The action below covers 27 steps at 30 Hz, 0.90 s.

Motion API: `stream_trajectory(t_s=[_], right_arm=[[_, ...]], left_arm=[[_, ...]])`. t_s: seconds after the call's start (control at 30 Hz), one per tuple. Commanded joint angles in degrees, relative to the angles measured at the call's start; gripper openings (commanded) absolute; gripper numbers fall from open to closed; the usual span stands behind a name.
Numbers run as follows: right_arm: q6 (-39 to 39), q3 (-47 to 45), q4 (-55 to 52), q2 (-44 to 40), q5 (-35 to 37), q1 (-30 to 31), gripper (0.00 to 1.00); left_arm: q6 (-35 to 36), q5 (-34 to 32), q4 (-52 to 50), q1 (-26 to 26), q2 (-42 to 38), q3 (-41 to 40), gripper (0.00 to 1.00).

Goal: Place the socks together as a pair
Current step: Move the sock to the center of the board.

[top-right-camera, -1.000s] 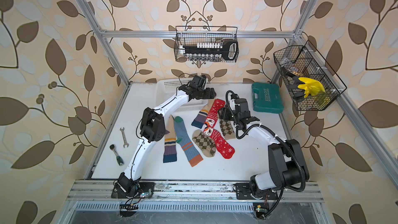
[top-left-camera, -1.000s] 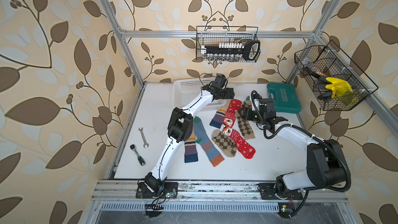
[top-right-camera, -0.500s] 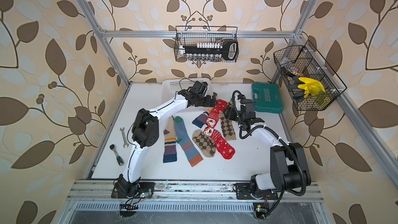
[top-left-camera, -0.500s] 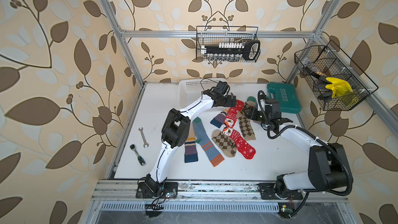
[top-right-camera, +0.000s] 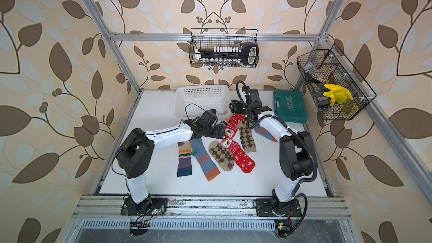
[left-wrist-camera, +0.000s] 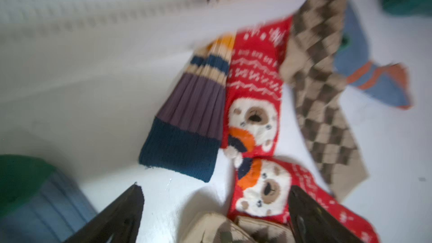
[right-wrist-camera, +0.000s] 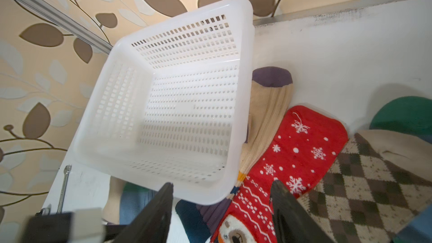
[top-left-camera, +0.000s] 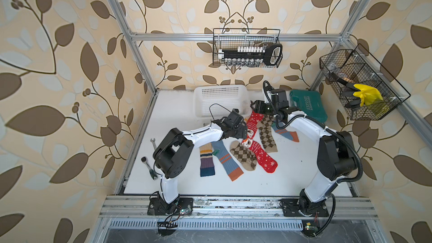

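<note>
Leaf-patterned wallpaper (top-left-camera: 58, 71) — aluminium frame (top-left-camera: 177, 36), white tabletop (top-left-camera: 177, 113).

In both top views, 2 arms share 1 look: white shell links joined by bulky black joint housings. The left arm (top-left-camera: 201, 134), centre left of the frame, carries a thin black cable loop (top-left-camera: 217, 104) near its wrist. The right arm (top-left-camera: 306, 123), centre right, wears a thick ribbed black hose (top-left-camera: 354, 154). Each stands on a black base plate (top-left-camera: 187, 203) with exposed coloured wires. In the wrist views, the fingers (left-wrist-camera: 121, 213) are black and wedge-shaped.
</note>
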Motion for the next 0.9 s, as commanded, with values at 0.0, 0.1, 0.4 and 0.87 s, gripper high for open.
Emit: stream_trajectory(t_s=[0.0,0.1,0.4,0.87], right_arm=[[-0.3,5.2,-4.7,5.4,2.0,0.2,0.65],[-0.2,9.2,-6.7,9.5,2.8,1.0,0.64],[1.9,16.0,-8.2,16.3,6.0,2.6,0.51],[6.4,10.4,-3.8,13.0,11.4,-2.2,0.20]], left_arm=[[1.1,-5.1,-1.1,-1.0,1.3,4.1,0.97],[0.7,-6.2,-1.2,-1.0,2.8,3.9,0.94],[-0.3,-8.4,0.3,-0.7,6.2,4.0,0.81],[-0.8,-9.6,-2.6,-0.5,9.7,5.9,0.29]])
